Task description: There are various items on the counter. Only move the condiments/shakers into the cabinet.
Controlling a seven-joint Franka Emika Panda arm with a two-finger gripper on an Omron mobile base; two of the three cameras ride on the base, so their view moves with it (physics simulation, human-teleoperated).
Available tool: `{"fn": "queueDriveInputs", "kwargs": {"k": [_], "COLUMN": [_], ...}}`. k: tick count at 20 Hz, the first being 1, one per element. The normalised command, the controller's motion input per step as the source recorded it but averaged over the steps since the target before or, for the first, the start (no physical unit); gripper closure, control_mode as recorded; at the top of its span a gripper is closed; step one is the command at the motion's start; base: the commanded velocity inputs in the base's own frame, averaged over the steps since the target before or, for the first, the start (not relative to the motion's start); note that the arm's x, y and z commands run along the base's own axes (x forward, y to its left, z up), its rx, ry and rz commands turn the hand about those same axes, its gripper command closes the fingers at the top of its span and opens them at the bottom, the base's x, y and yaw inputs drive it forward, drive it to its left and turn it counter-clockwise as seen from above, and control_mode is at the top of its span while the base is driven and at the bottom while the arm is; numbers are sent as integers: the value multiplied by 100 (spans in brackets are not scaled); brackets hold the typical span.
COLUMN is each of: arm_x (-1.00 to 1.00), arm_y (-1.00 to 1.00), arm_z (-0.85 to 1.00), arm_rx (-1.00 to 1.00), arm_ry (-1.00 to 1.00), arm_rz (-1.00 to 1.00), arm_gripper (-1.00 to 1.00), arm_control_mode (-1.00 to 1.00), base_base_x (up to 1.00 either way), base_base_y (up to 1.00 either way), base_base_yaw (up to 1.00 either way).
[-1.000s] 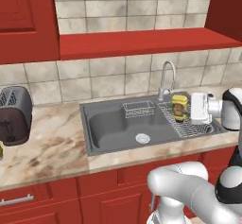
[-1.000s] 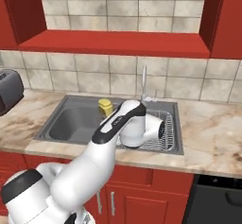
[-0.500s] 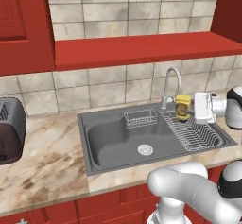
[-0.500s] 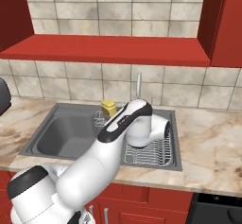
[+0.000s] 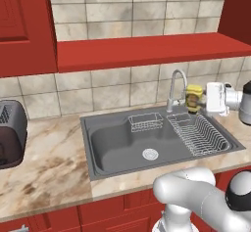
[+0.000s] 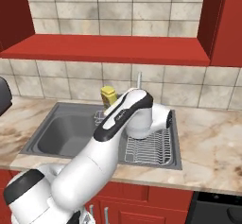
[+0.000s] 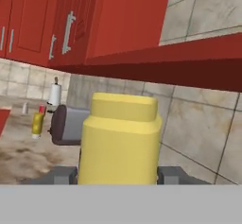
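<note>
I held the mustard bottle (image 7: 120, 140) pinched in my end effector (image 7: 119, 176), one grey finger (image 7: 59, 175) pressed against each side of it. In the hand view its yellow cap and shoulder stood close before the camera. In the left base view the bottle (image 5: 194, 97) showed its yellow cap and dark label just right of the faucet (image 5: 175, 86), in the air above the back right corner of the sink (image 5: 117, 143), with my white hand beside it. In the right base view its cap (image 6: 108, 95) peeked out over my forearm, left of the faucet (image 6: 139, 80), again above the sink's back edge.

The doorless red shelf (image 5: 147, 50) ran along the wall higher than the bottle, with beige tile behind it; the right base view showed the shelf (image 6: 104, 48) above my wrist, and in the hand view its red underside (image 7: 179, 69) crossed over the bottle.

A wire rack (image 5: 198, 134) lay in the right part of the sink and a small wire basket (image 5: 145, 122) sat at its back edge. The marble desk (image 5: 44, 172) stretched left of the sink, carrying the dark toaster (image 5: 11, 133) at the left edge of the picture. Far down the desk in the hand view stood a second yellow bottle (image 7: 38, 124), a small grey shaker (image 7: 25, 108) and the toaster (image 7: 68, 124), below red cabinets with bar handles (image 7: 33, 24).
</note>
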Motion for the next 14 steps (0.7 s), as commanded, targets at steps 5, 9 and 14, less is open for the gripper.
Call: {"fn": "queueDriveInputs", "kwargs": {"k": [5,9,14], "arm_x": [0,2,0], "arm_y": [3,3,1], "arm_z": [98,94,97], "arm_rx": [0,6,21], "arm_ry": [-16,-11,-10], "arm_rz": [-11,-20,-24], "arm_gripper": [100,100,100], "arm_control_mode": [-100,-100,-100], "base_base_x": [0,0,0], "base_base_y": [0,0,0], "base_base_yaw": [0,0,0]}}
